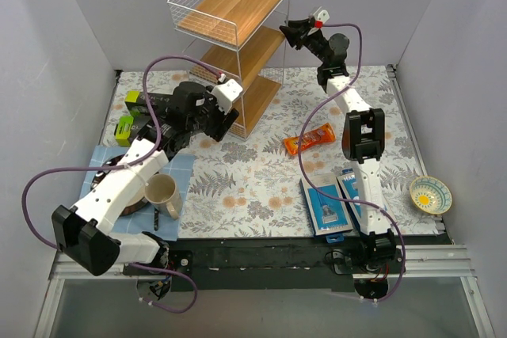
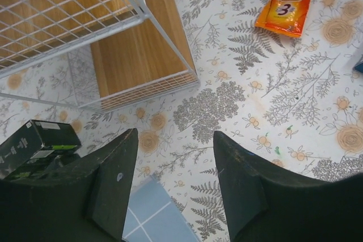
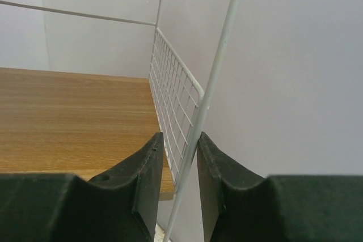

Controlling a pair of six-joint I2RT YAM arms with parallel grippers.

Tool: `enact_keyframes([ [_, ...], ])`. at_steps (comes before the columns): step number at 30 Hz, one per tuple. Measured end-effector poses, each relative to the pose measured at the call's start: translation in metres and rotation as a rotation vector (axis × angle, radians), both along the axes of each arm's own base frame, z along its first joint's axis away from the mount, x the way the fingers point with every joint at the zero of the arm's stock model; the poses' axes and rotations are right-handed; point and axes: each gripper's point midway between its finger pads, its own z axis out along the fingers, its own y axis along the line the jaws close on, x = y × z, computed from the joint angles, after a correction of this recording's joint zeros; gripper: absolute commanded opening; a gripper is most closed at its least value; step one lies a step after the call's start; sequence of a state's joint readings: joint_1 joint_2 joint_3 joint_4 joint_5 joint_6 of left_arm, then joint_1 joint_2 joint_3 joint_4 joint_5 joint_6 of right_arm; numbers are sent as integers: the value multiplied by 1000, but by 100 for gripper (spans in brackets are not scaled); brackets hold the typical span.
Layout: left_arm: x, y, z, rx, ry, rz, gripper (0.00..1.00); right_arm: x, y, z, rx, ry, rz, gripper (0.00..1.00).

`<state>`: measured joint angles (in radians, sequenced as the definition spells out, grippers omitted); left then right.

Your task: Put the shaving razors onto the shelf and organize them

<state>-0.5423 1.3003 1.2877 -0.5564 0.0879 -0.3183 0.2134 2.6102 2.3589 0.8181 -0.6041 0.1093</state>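
Both flat blue blister-card razor packs [image 1: 325,210] are lying side by side on the floral-cloth desk [image 1: 238,184]. They're well out in front of the tall white wire shelf with light brown wooden boards [image 1: 238,1], and one is partly under the right arm. An orange razor packet [image 1: 311,140] sits between them and the shelf. The right gripper [image 3: 178,137] is up at a shelf corner post, jaws narrowed around the white wire but with a gap showing, so not pinching. The left gripper [image 2: 176,134] hovers just in front of the shelf's bottom board, jaws wide apart, holding nothing.
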Motion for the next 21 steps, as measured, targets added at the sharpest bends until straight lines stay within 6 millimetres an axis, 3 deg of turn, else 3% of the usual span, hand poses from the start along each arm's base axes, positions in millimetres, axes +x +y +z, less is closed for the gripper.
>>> enact_keyframes([
  [6, 11, 32, 9, -25, -51, 168, 41, -18, 5, 2, -22, 25, 55, 28],
  [8, 22, 52, 15, -46, -75, 257, 36, -21, 8, 3, -31, 35, 69, 2],
  [15, 47, 116, 26, -122, -137, 490, 19, -39, 21, 4, -28, 133, 113, 1],
  [21, 54, 119, 7, -178, -134, 536, 4, -54, 32, 3, -24, 208, 104, 1],
])
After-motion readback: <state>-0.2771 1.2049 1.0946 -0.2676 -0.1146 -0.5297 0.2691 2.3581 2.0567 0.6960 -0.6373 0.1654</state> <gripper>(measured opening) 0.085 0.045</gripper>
